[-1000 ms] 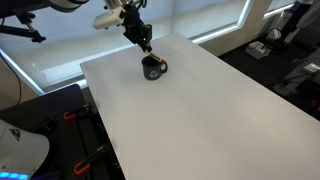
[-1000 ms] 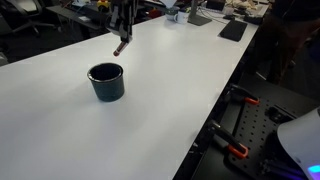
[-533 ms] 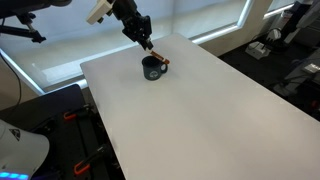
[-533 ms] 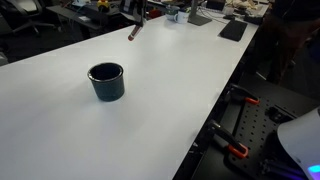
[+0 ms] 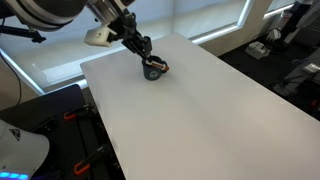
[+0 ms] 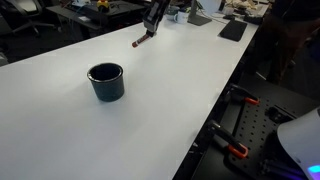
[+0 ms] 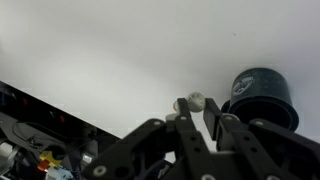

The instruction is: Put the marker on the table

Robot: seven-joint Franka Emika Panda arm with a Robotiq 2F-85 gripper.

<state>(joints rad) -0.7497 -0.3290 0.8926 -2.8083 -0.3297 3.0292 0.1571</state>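
Note:
The marker [image 6: 142,40], a thin reddish-brown stick, hangs slanted well above the white table [image 6: 150,115], well behind the dark mug [image 6: 106,81]. My gripper [image 6: 153,28] is shut on its upper part. In the wrist view the marker's light round end [image 7: 195,100] sits pinched between the two fingers of the gripper [image 7: 197,110], with the mug [image 7: 260,95] close on the right. In an exterior view the gripper [image 5: 146,50] hovers above and right of the mug [image 5: 153,69] over the table [image 5: 200,110].
The mug is not the only other object on the tabletop. A black flat item [image 6: 232,30] and desk clutter lie at the far end. Table edges drop to floor gear with red clamps [image 6: 240,152].
The arm has carried the marker away from the mug toward the far side of the table and tilted it flatter, at about the same height. The mug has not moved.

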